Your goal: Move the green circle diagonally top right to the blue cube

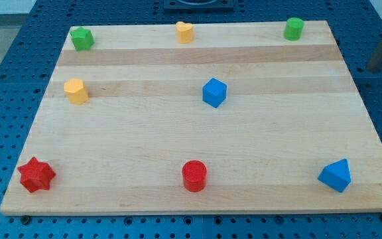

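The green circle [294, 28], a short cylinder, stands near the board's top right corner. The blue cube [213, 92] sits near the board's middle, down and to the left of the green circle. A blurred dark rod shows at the view's right edge, off the board. My tip [375, 68] is to the right of and a little below the green circle, well apart from it and touching no block.
The wooden board [178, 146] also holds a green star-like block [81, 38] at top left, a yellow heart [185, 32] at top middle, a yellow hexagon [75, 91] at left, a red star [36, 175], a red cylinder [194, 176] and a blue triangular block [335, 176] along the bottom.
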Robot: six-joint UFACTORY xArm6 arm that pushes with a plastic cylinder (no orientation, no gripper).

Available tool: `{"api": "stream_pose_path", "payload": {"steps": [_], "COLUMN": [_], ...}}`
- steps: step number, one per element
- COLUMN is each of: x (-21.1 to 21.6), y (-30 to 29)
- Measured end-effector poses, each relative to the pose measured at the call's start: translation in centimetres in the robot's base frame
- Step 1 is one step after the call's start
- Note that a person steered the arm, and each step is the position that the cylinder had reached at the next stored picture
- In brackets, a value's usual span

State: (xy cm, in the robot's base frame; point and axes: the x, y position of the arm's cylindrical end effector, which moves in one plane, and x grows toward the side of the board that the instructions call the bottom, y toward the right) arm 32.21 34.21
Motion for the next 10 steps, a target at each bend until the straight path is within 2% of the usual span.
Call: {"api": "stream_pose_path", "payload": {"steps": [2,3,4,5,6,7,9,10], "x": [-12.2,-13.1,-12.5,-9.9,-4.8,-2.6,-5.5,-1.9], "y": [-1.6,-4.0,-9.3,-15.8,-17.8,-17.7,-16.6,-18.8]}}
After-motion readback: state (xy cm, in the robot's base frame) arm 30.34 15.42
